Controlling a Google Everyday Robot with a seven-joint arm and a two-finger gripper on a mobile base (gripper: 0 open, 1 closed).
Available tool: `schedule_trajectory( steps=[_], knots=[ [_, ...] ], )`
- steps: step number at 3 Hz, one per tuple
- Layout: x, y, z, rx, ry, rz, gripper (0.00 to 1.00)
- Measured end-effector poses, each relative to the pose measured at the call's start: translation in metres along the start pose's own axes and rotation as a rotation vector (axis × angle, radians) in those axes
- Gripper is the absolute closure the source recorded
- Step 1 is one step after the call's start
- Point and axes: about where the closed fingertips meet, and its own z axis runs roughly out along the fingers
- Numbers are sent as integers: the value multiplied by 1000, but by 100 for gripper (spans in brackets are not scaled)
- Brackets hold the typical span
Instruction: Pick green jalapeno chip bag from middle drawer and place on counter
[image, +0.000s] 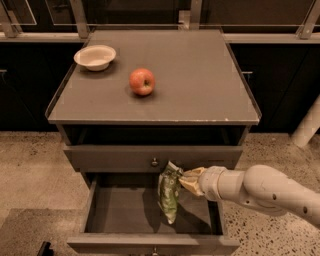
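Note:
The green jalapeno chip bag (169, 196) hangs upright from its top corner, lifted above the bottom of the open middle drawer (117, 210). My gripper (183, 176) comes in from the right on a white arm and is shut on the bag's top edge, just below the closed upper drawer front (150, 157). The counter (200, 80) is the flat grey-brown top of the cabinet above.
A red apple (142, 81) and a white bowl (95, 56) sit on the left half of the counter. Speckled stone floor lies on both sides of the cabinet. A pale post (307, 125) stands at the right.

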Motion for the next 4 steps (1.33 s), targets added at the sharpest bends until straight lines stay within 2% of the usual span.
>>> schedule_trajectory(
  steps=[1, 2, 3, 4],
  knots=[
    [0, 0, 0, 0, 0, 0, 100],
    [-10, 3, -7, 9, 16, -25, 100],
    [-39, 30, -32, 32, 42, -48, 100],
    [-117, 52, -87, 108, 14, -184, 100]
  ],
)
